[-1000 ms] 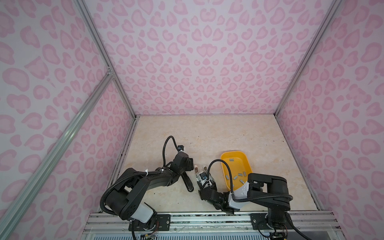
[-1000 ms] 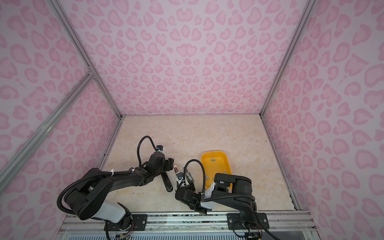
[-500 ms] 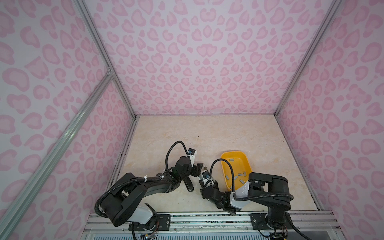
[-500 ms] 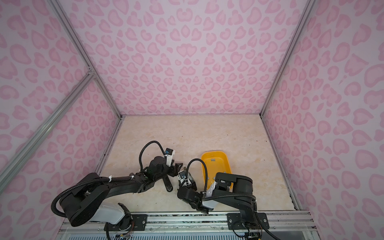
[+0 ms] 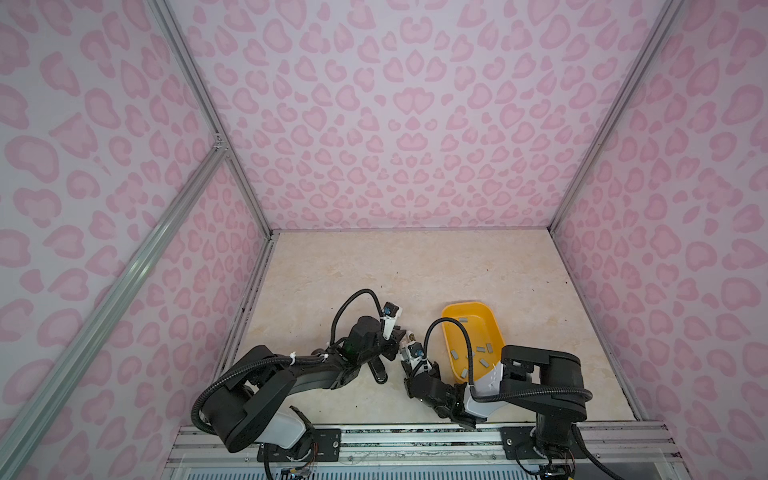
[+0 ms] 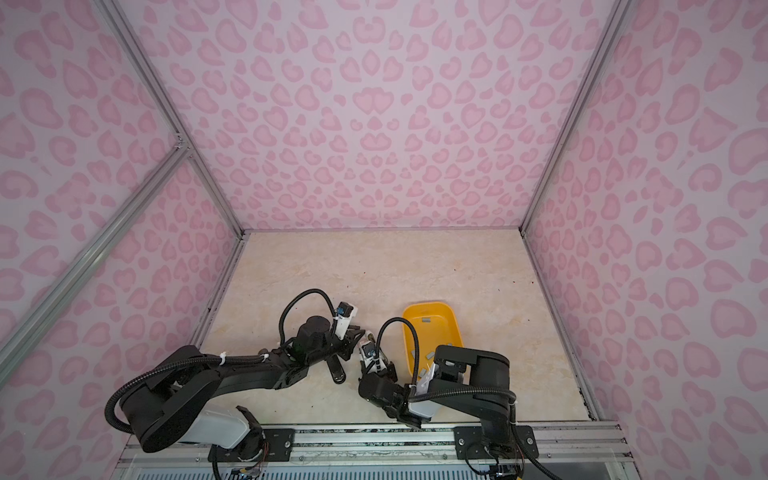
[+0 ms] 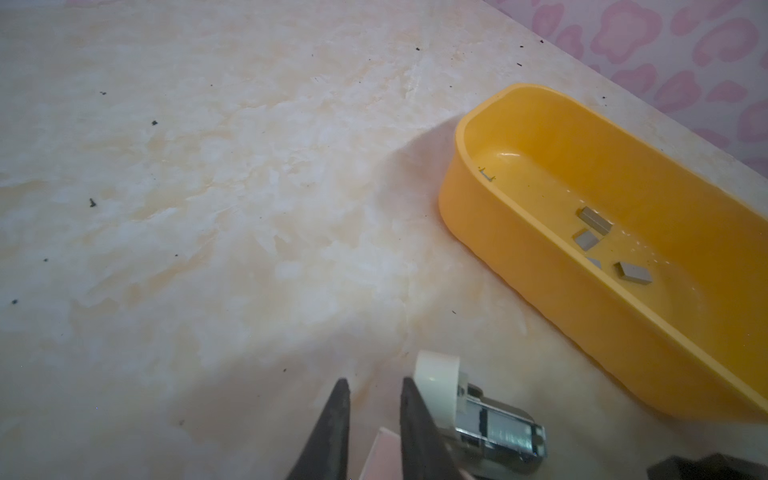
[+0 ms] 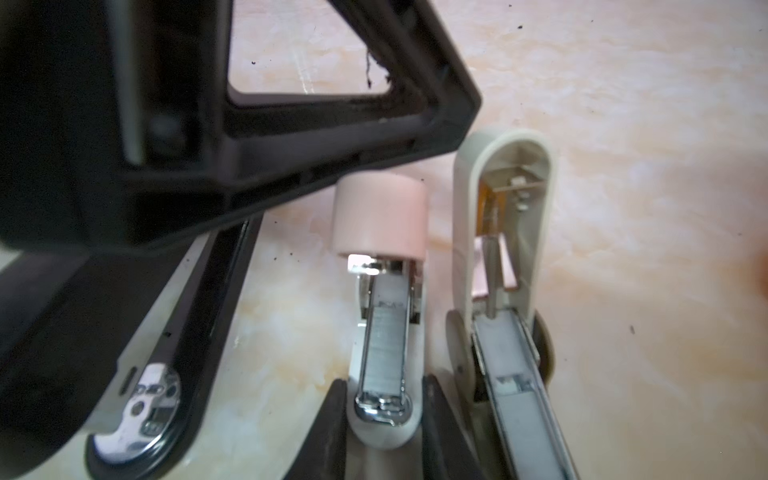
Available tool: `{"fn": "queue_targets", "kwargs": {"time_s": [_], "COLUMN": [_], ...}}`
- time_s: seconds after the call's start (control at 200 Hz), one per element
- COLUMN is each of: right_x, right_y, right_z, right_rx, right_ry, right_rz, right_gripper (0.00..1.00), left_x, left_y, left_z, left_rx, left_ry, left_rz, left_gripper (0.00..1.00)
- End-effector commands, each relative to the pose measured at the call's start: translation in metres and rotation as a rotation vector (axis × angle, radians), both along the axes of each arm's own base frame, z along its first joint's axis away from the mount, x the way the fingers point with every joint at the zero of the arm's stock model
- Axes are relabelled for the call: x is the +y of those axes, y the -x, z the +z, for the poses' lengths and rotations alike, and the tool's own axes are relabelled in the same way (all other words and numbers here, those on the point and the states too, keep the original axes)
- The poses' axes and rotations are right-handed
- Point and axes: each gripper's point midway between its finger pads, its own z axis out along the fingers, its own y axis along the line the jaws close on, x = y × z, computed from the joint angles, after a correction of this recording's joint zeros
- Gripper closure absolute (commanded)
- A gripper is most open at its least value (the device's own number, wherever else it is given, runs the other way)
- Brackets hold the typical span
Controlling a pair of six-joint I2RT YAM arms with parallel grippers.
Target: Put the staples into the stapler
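Left claw [image 7: 374, 388] closed and right claw [image 8: 384, 390] clamped, both held low, tips close together.

Staples [image 5: 484, 363] lie in the tray [image 5: 465, 306], right of the small staplers [image 8: 388, 345]; larger stapler [image 5: 377, 371] on their left

Tray [image 5: 478, 328]: near end hidden under right arm [image 5: 540, 365].
Staples [image 5: 484, 363]: too small to count.
Black stapler [image 8: 137, 399]: far end covered, side cut off by edge.

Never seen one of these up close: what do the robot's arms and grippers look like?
The left arm and right arm are black, with pale grey shells near the bases. Ribbed black cables loop alongside both. Both end in two dark, tapering fingers.
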Motion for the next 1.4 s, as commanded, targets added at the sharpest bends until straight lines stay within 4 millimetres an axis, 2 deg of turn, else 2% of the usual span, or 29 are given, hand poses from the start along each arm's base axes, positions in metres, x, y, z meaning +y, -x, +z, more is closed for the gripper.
{"fn": "queue_targets", "kwargs": {"time_s": [0.0, 0.23, 0.44, 0.705, 0.825, 0.93, 1.095, 1.28, 1.395], "right_x": [-0.023, -0.024, -0.023, -0.023, -0.02, -0.019, -0.02, -0.023, -0.022], "right_y": [0.007, 0.006, 0.007, 0.005, 0.005, 0.006, 0.006, 0.01, 0.014], "right_z": [-0.03, -0.029, -0.027, -0.023, -0.021, -0.018, -0.004, 0.019, 0.037], "right_rx": [0.06, 0.058, 0.055, 0.052, 0.051, 0.053, 0.044, 0.018, 0.003], "right_ry": [0.135, 0.127, 0.12, 0.13, 0.118, 0.109, 0.086, 0.052, 0.019], "right_rz": [-0.006, -0.009, -0.003, -0.011, -0.008, -0.007, -0.002, -0.002, 0.014], "right_gripper": [0.77, 0.76, 0.71, 0.69, 0.68, 0.66, 0.55, 0.54, 0.58], "left_x": [-0.013, -0.013, -0.005, 0.004, -0.001, -0.005, -0.012, -0.011, -0.014], "left_y": [0.01, 0.019, 0.021, 0.029, 0.032, 0.028, 0.025, 0.024, 0.023], "left_z": [0.012, 0.002, 0.003, -0.013, -0.011, -0.02, -0.024, -0.025, -0.027], "left_rx": [-0.057, -0.079, -0.116, -0.092, -0.085, -0.068, -0.057, -0.063, -0.057], "left_ry": [0.036, -0.002, -0.011, -0.035, -0.015, -0.043, -0.06, -0.072, -0.078], "left_rz": [-0.107, -0.163, -0.147, -0.128, -0.156, -0.158, -0.165, -0.16, -0.164], "left_gripper": [0.77, 0.77, 0.77, 0.78, 0.77, 0.78, 0.77, 0.77, 0.78]}}
